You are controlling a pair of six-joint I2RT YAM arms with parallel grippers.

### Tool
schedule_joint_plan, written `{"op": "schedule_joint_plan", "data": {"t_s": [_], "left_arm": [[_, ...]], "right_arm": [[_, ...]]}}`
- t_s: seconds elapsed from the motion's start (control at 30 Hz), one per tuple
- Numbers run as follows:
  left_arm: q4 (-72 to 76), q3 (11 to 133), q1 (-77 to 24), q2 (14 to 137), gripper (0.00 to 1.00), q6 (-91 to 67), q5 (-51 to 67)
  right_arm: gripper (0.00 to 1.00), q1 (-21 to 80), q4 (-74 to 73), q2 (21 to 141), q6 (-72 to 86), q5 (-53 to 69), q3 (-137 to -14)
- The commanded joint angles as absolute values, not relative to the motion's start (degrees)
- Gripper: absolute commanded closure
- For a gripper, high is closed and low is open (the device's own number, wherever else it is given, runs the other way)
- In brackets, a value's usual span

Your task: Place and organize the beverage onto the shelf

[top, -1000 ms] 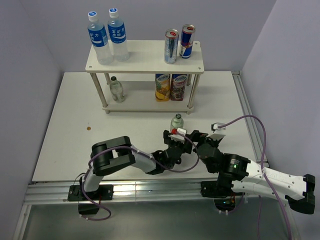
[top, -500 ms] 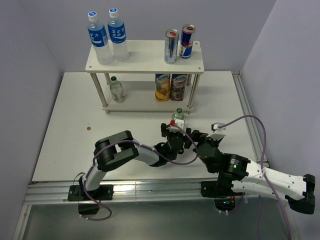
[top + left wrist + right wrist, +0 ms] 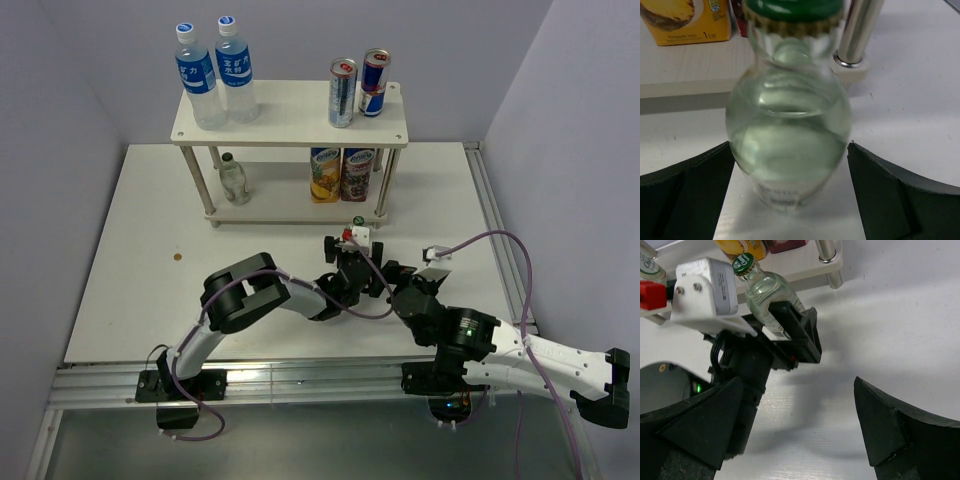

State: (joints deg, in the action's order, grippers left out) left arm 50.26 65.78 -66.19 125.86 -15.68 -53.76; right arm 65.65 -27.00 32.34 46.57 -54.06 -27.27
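Left pincer open around a small green-capped glass bottle at the shelf's front right leg.
The bottle sits just beside the lower board, near the juice cartons on it. The right pincer hangs in front of it over the counter, fingers wide apart.

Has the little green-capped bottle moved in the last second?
Yes. Pushed by the left end effector, the bottle moved up the view, closer to the shelf.
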Motion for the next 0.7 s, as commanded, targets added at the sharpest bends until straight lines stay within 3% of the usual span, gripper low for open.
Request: {"op": "schedule_joint_plan", "data": {"t_s": [0.0, 0.23, 0.3, 0.37, 0.4, 0.47, 0.5, 0.67], "left_arm": [[50.89, 68.81, -63.20, 127.62, 0.01, -15.03, -53.00], [49.57, 71.28, -60.65, 129.02, 0.03, -15.20, -50.54], [49.22, 71.63, -60.64, 129.37, 0.24, -15.90, -51.24], [49.30, 71.19, -60.56, 129.38, 0.35, -16.08, -50.72], [49.31, 70.84, -60.56, 129.29, 0.59, -16.26, -50.36], [49.31, 69.44, -60.64, 128.41, 0.81, -17.13, -50.45], [49.31, 68.91, -60.64, 127.97, 1.00, -17.66, -51.15], [48.78, 61.37, -62.22, 121.48, 1.00, -17.93, -54.75]], "right_arm": [[0.01, 66.01, -24.96, 32.34, 46.32, -54.14, -27.25], [0.01, 66.01, -24.61, 33.05, 46.05, -54.14, -27.33], [0.01, 66.01, -24.61, 33.13, 45.97, -54.05, -27.33], [0.01, 66.01, -24.52, 33.22, 45.97, -54.14, -27.33], [0.01, 66.01, -24.52, 33.14, 45.97, -54.05, -27.25], [0.01, 66.01, -24.52, 33.22, 45.97, -54.05, -27.25], [0.01, 66.01, -24.43, 33.22, 45.88, -54.14, -27.25], [0.01, 66.01, -24.52, 33.31, 45.97, -54.32, -27.25]]}}
